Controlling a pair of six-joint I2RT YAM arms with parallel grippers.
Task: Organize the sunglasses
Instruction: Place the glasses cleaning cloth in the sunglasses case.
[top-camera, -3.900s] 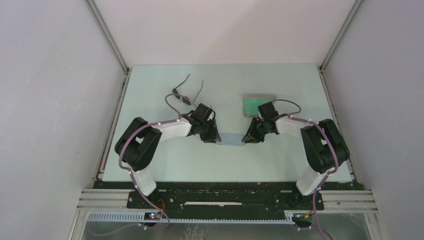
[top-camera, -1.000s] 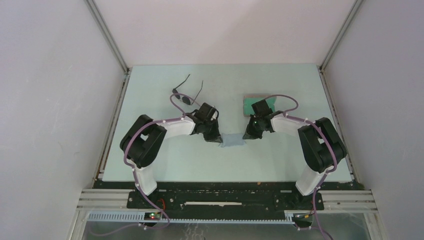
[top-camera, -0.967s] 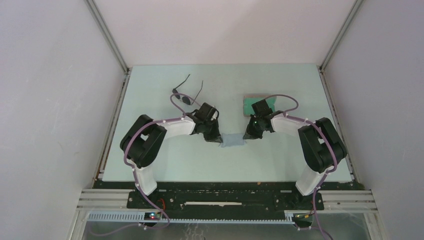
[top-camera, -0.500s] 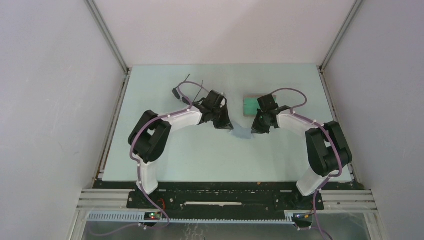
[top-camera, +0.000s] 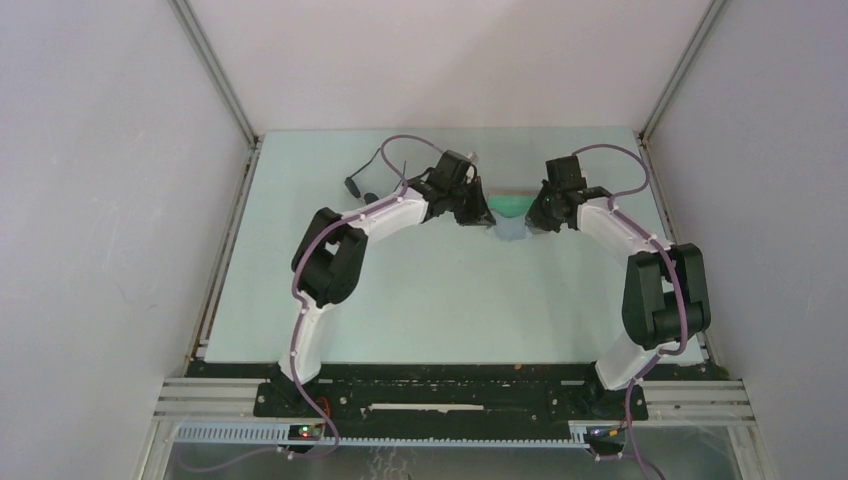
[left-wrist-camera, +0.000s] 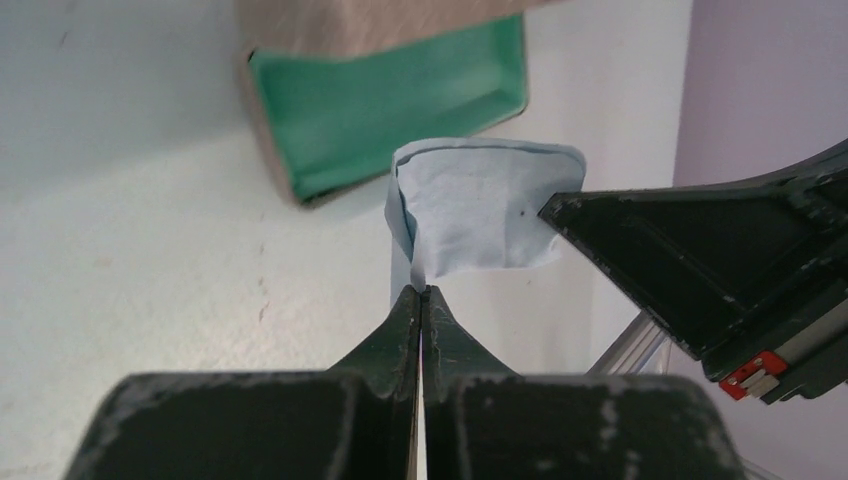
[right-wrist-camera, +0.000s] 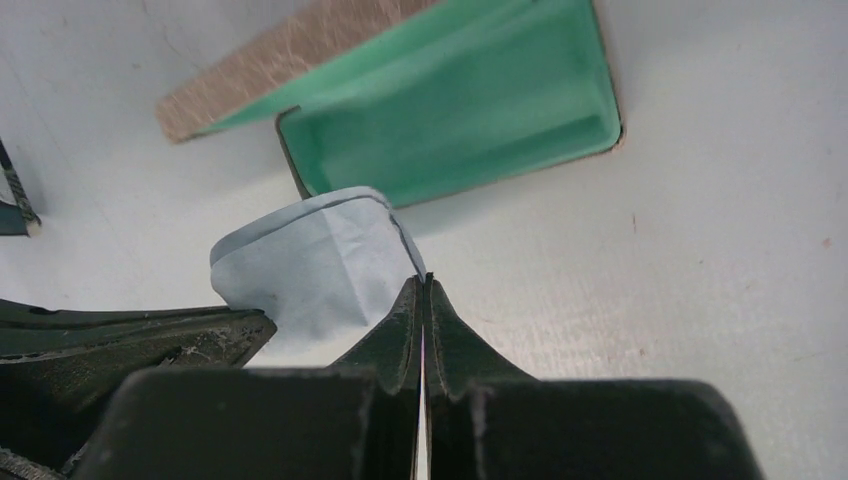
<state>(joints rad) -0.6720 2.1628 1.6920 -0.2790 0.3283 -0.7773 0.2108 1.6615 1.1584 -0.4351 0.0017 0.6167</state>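
Note:
The sunglasses lie at the back left of the table, partly hidden behind my left arm and its cable. The light blue cloth hangs folded between both grippers, just in front of the open grey case with green lining. My left gripper is shut on one corner of the cloth, with the case beyond it. Opposite it, my right gripper is shut on the other corner of the cloth, near the case.
The case's grey lid lies open behind the green tray. The table's back wall and metal side rails bound the surface. Both arms reach far forward and nearly meet at the case.
Both arms have carried the cloth from the middle of the table back to the case's front edge. The cloth now hangs folded between the two grippers.

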